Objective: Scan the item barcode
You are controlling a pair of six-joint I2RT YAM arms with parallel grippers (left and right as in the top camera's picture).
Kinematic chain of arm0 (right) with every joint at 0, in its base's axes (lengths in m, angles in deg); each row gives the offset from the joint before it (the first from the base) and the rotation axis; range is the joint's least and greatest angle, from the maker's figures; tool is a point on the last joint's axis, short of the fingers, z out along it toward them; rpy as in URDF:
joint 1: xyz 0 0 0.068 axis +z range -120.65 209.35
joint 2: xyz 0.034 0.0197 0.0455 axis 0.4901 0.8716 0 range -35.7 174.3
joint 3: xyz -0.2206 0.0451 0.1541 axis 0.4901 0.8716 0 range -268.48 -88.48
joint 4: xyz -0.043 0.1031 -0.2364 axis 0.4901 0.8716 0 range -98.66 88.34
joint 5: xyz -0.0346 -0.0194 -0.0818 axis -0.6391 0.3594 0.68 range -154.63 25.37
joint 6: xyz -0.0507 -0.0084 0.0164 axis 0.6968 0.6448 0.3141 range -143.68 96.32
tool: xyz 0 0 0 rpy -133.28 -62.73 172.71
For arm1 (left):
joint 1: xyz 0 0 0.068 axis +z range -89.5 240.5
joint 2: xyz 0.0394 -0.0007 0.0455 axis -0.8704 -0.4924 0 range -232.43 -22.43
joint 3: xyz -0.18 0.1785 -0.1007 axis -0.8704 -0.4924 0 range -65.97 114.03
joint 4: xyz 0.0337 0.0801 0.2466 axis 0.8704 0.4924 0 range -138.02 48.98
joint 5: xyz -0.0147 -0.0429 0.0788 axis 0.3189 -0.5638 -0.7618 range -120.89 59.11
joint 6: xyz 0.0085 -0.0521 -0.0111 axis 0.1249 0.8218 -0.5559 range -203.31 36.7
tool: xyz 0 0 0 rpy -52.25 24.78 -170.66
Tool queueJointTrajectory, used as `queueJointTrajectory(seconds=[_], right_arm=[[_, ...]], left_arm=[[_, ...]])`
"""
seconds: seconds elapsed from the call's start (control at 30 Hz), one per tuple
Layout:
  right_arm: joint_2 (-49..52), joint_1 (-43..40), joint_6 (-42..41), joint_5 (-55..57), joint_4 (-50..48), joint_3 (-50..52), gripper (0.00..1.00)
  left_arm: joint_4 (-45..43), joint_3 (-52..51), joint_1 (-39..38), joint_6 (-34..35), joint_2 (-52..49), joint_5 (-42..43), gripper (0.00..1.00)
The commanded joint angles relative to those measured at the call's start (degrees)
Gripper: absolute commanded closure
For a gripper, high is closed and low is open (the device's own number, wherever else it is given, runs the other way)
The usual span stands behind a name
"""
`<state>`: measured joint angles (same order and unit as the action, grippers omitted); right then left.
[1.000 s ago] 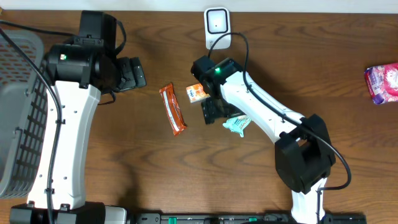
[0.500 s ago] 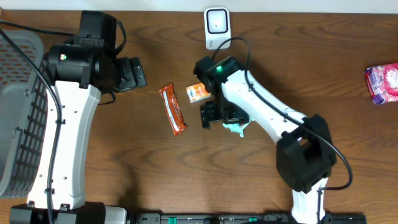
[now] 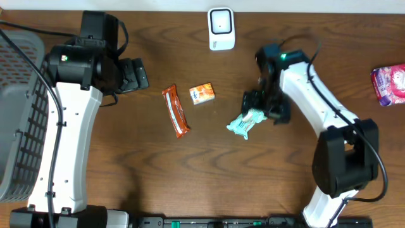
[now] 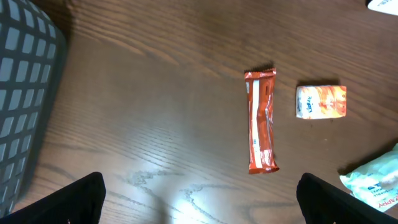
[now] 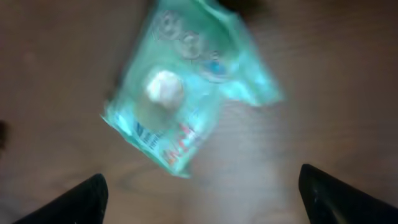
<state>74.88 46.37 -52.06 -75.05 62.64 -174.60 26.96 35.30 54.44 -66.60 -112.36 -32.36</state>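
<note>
Hovering just over the teal packet (image 3: 242, 125), the right gripper (image 3: 264, 109) has its jaws spread wide, and nothing is between them. In the right wrist view the packet lies flat on the wooden table (image 3: 190, 171), a little above the two dark fingertips (image 5: 81, 199). This view is blurred, so I cannot tell where the barcode is printed.

The left gripper (image 3: 136, 75) is also wide and empty. It hangs above the table, well apart from the packet, and looks down at an orange bar (image 4: 261, 121) and a small orange packet (image 4: 320, 101). The scanner (image 3: 221, 28) stands at the far edge of the table, beyond these two things. A pink packet (image 3: 389, 83) lies far to the right, and a basket (image 3: 19, 114) is at the left edge.

I judge that the step in hand is the approach for picking: the item is not yet grasped and not yet near the scanner. I take the teal packet for the item because it is the one under the open jaws.

The next move calls for lowering the right gripper so that one finger comes on each side of the thin packet, then closing on it. The packet is soft and flat, so the fingers must reach the table level to catch its edge. After that it must be carried to the scanner, with the barcode side turned to the scanner window.
</note>
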Motion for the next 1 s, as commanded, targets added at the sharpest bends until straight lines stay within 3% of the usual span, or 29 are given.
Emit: queueJointTrajectory(seconds=[0.0, 0.07, 0.17, 0.33, 0.37, 0.5, 0.7, 0.97], right_arm=[[0.0, -0.9, 4.9, -14.4, -8.8, 9.3, 0.07], [0.0, -1.4, 4.9, -16.5, -13.4, 12.8, 0.08], [0.0, -2.1, 4.2, -16.9, -18.9, 16.6, 0.22], [-0.1, -2.0, 2.0, -14.9, -20.2, 16.2, 0.95], [-0.1, -2.0, 0.7, -13.3, -19.1, 15.0, 0.99], [-0.1, -1.6, -2.3, -3.3, -12.6, 8.5, 0.99], [-0.1, 3.0, -16.2, 27.1, 3.8, -3.3, 0.98], [5.4, 8.9, -32.6, 44.0, 9.0, -0.4, 0.99]], left_arm=[[0.2, -0.1, 0.2, 0.5, -0.4, 0.0, 0.02], [0.2, -0.1, 0.2, 0.5, -0.4, 0.0, 0.02], [0.2, -0.1, 0.2, 0.5, -0.4, 0.0, 0.02], [0.2, -0.1, 0.2, 0.5, -0.4, 0.0, 0.02], [0.2, -0.1, 0.2, 0.5, -0.4, 0.0, 0.02], [0.2, -0.1, 0.2, 0.5, -0.4, 0.0, 0.02], [0.2, -0.1, 0.2, 0.5, -0.4, 0.0, 0.02], [0.2, -0.1, 0.2, 0.5, -0.4, 0.0, 0.02]])
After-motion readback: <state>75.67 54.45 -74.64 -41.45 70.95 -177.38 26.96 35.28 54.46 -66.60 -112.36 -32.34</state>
